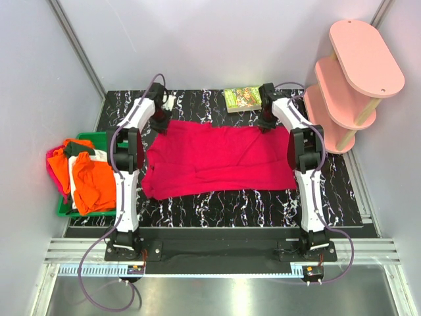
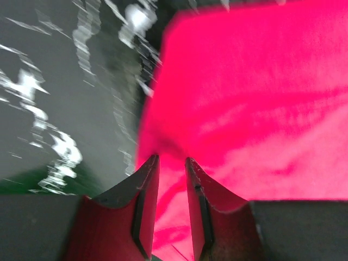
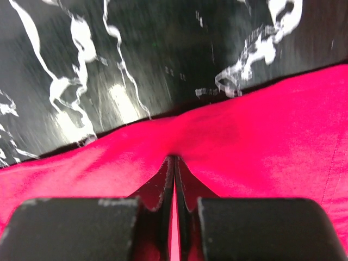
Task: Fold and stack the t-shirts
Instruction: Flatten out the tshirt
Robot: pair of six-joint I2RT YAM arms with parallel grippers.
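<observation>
A crimson-red t-shirt [image 1: 220,158] lies spread flat across the black marbled table [image 1: 217,204]. My left gripper [image 1: 160,126] stands at its far left corner. In the left wrist view its fingertips [image 2: 151,163] rest on the red cloth [image 2: 261,98] just inside the edge, a narrow gap between them and no cloth pinched. My right gripper [image 1: 266,125] is at the far right edge. It [image 3: 175,157] is shut on a ridge of the red cloth [image 3: 272,130]. Other t-shirts, orange [image 1: 95,184], white and pink, are heaped at the left.
The heap sits in a green bin [image 1: 92,137] at the table's left edge. A green-covered book [image 1: 242,99] lies at the back of the table between the grippers. A pink tiered shelf [image 1: 355,79] stands at the right. Grey walls close in on three sides.
</observation>
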